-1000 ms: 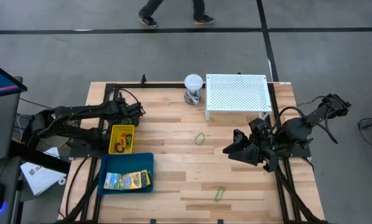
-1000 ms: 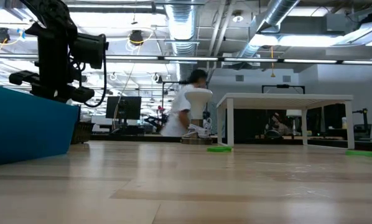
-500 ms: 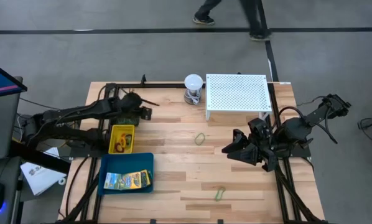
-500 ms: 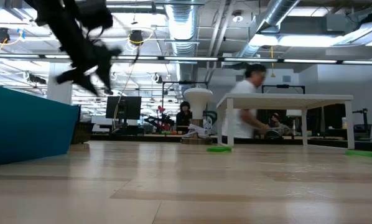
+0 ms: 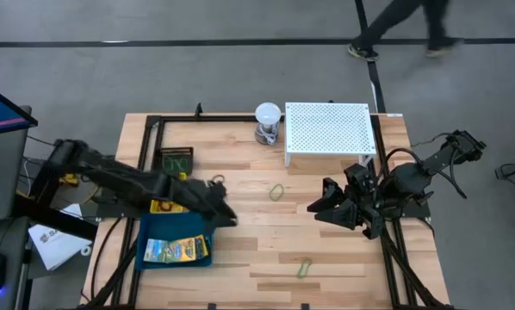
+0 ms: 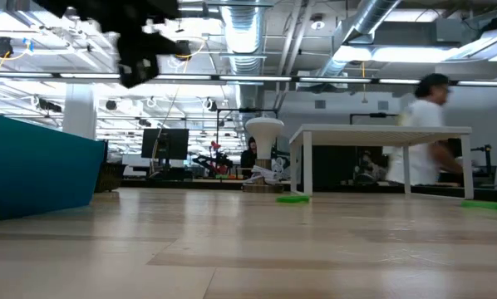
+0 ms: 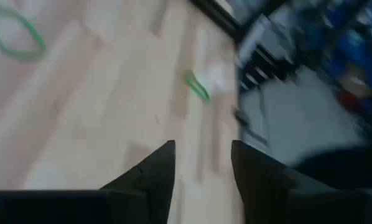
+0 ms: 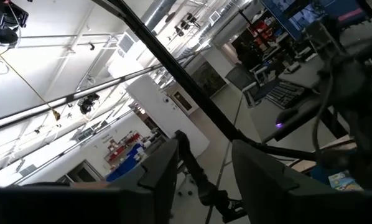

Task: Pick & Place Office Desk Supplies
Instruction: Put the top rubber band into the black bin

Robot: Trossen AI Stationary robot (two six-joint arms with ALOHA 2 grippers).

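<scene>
Green loop (image 5: 277,191) lies flat mid-table (image 5: 266,241), long axis roughly diagonal; second green loop (image 5: 304,269) near the front edge, long axis running front to back; printed packets (image 5: 175,250) lie lengthwise in the blue tray (image 5: 204,223). Left pincer (image 5: 223,215) open and empty above the table just beside the tray's corner, having swung over from the back-left by the yellow bin (image 5: 164,207) half a second ago. Right pincer (image 5: 318,207) unmoved at the right side, jaws apart, holding nothing
</scene>
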